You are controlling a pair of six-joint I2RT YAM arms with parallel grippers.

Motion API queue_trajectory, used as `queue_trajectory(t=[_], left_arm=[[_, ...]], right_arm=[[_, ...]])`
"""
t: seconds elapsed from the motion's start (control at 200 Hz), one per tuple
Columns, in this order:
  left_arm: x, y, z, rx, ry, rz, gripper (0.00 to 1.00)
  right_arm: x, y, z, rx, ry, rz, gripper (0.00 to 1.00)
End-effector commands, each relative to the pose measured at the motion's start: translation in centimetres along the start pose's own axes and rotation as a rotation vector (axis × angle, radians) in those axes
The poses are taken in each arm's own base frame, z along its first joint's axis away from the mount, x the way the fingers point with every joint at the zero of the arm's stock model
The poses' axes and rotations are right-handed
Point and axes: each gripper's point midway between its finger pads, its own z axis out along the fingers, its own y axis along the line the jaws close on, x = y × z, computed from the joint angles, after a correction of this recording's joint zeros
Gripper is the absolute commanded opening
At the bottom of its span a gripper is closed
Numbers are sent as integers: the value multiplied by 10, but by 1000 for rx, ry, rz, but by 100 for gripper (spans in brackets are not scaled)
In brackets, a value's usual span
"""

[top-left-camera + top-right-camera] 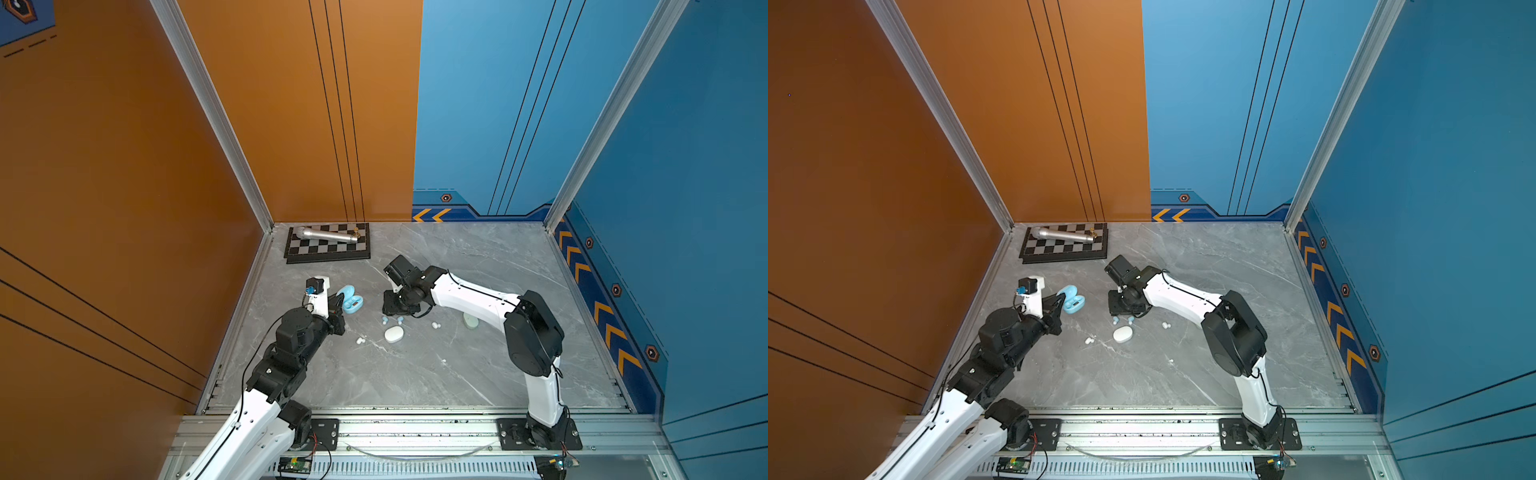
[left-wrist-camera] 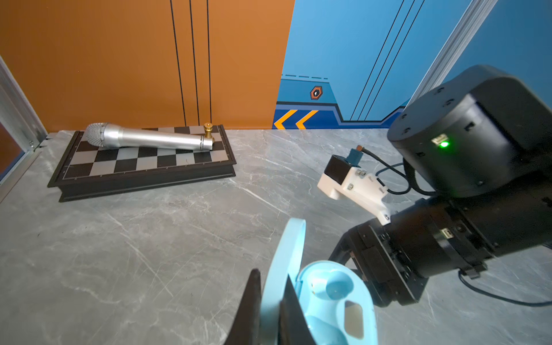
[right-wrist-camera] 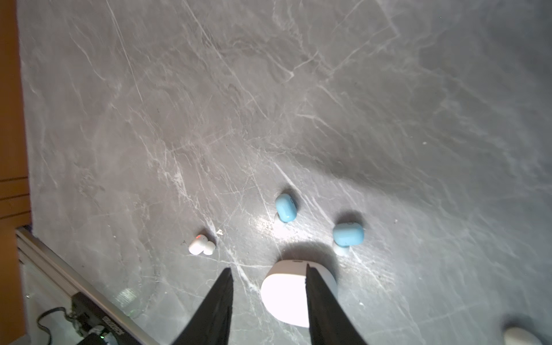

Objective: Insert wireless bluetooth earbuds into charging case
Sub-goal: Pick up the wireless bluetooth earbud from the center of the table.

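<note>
The pale blue charging case (image 2: 337, 301) is held open above the table, and both of its wells show bare. My left gripper (image 2: 270, 298) is shut on the case's raised lid (image 2: 286, 254). In both top views the case (image 1: 352, 302) sits just ahead of that gripper (image 1: 338, 297). My right gripper (image 3: 268, 268) is open and points down at the table with nothing between its fingers. Just beyond its tips lie two pale blue earbuds (image 3: 286, 207) (image 3: 348, 234). A closed white case (image 3: 286, 298) lies under one finger. A white earbud pair (image 3: 202, 245) lies off to one side.
A chessboard (image 1: 307, 249) with a silver microphone (image 1: 326, 235) on it stands at the back left corner. Another pale earbud pair (image 1: 435, 325) and a mint green case (image 1: 470, 321), half hidden by the right arm, lie further right. A white speck (image 1: 444, 360) lies nearer the front.
</note>
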Motion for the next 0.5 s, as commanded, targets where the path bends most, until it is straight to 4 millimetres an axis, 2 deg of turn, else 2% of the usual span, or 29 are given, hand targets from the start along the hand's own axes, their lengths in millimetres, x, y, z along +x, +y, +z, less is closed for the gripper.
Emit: queue_trajectory(t=[0.0,0.1,0.12,0.185,0.215,0.496], left_arm=[[24,10,-5,-31,77,-22,0],[26,11,-8,-31,75,-24,0],[34,13,-9,-38,105,-23,0],[35,14,-10,-40,111,-24,0],[36,14,-10,-40,111,-26,0],[39,13,-7,-29,115,-54,0]], right_arm=[[3,2,12,21,42,-128,44],[-1,2,24,56,42,-168,44],[-1,2,27,63,42,-175,43],[1,-3,36,97,60,-191,43],[-6,2,35,97,43,-202,43],[-5,-13,46,212,37,-271,39]])
